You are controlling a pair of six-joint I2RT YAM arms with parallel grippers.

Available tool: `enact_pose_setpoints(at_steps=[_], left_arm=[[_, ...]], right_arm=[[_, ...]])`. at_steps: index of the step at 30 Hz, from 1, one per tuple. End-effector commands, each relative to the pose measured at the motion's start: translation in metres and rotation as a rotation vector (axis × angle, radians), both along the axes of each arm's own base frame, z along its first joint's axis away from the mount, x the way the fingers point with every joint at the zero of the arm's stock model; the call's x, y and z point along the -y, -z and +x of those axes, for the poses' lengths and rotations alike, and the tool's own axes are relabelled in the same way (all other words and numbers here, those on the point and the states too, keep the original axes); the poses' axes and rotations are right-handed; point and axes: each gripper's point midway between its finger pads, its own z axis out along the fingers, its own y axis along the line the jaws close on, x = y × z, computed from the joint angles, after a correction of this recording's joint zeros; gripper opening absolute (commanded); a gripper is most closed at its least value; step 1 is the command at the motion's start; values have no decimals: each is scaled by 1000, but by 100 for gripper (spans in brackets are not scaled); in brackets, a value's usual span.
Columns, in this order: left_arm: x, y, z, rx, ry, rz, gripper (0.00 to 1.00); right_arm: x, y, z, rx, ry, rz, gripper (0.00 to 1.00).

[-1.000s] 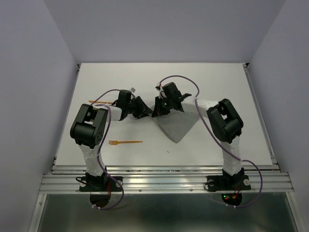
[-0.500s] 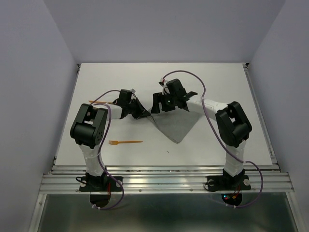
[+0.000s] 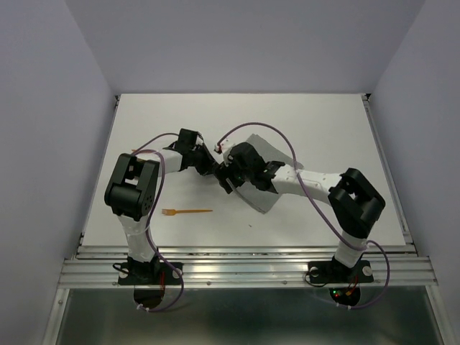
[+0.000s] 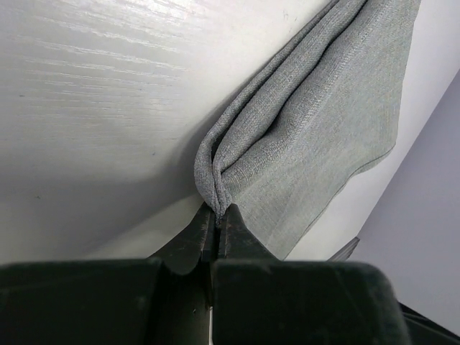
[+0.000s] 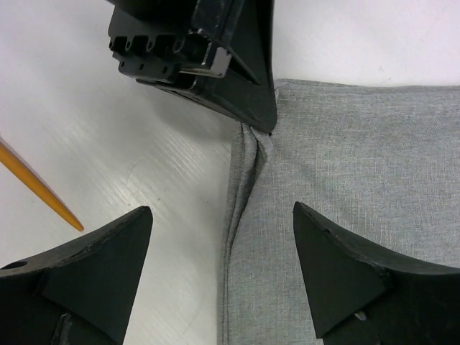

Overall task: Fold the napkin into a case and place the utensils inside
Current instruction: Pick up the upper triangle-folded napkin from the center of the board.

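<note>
The grey napkin point(image 3: 261, 202) lies folded on the white table point(image 3: 323, 122), partly under my right arm. My left gripper point(image 4: 217, 210) is shut on a bunched folded corner of the napkin point(image 4: 316, 129). In the top view the left gripper point(image 3: 214, 167) sits at the cloth's left corner. My right gripper point(image 5: 221, 210) is open, its fingers straddling the napkin's point(image 5: 359, 158) left folded edge just below the left gripper point(image 5: 215, 65). An orange fork point(image 3: 187, 211) lies on the table near the left arm. The thin end of an orange utensil point(image 5: 39, 190) shows in the right wrist view.
The two grippers are nearly touching at the table's middle point(image 3: 228, 178). Purple cables loop over both arms. White walls enclose the table on three sides, and a metal rail point(image 3: 244, 269) runs along the near edge.
My right gripper has opened, let go of the napkin and swung down-left to the cloth's left edge. My left gripper has shut on the napkin's corner.
</note>
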Motion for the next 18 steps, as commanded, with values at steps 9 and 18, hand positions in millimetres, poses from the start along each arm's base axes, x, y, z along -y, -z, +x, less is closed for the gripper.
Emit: enact_pose_setpoints(at_steps=[9, 18], left_arm=[[2, -36, 11, 39, -25, -25, 0], [2, -42, 11, 44, -32, -35, 0]], right_arm=[[-22, 12, 26, 220, 54, -76, 79], [-24, 29, 39, 272, 97, -113, 69]])
